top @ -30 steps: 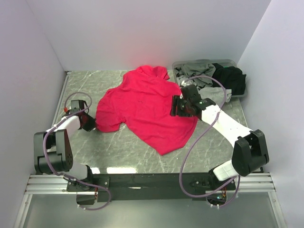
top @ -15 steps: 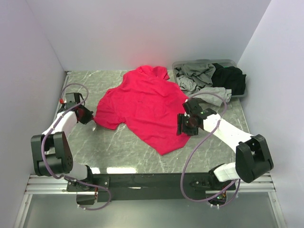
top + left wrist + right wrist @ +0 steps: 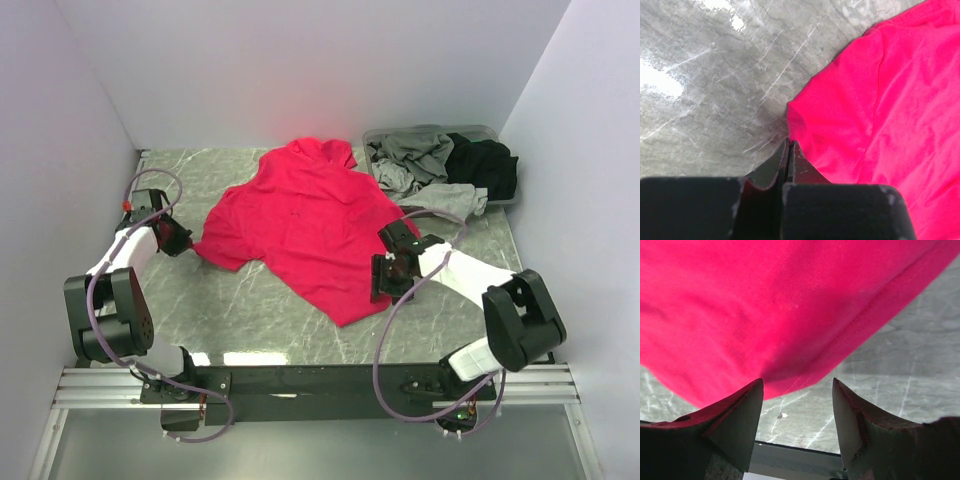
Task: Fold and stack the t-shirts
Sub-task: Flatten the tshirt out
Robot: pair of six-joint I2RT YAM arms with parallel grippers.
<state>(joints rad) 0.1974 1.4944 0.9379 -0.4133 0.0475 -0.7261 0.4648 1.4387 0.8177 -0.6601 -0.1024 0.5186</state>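
- Top external: red shirt (image 3: 300, 225) lay spread, unfolded, left of the tub (image 3: 486, 128).
- Left claw (image 3: 788, 145) clenched its sleeve (image 3: 840, 110); right claw (image 3: 797, 386) gaped at the hem (image 3: 850, 340).
- I judged spreading in hand; next, pinch that hem.

Red t-shirt (image 3: 300, 225) covers centre; table (image 3: 250, 310) front open; tub (image 3: 488, 129) maybe blocks far-right.

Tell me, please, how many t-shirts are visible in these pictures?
3. The red t-shirt lies spread on the table; the grey t-shirt and the black t-shirt are crumpled in the tub at the far right. More may be hidden under them.
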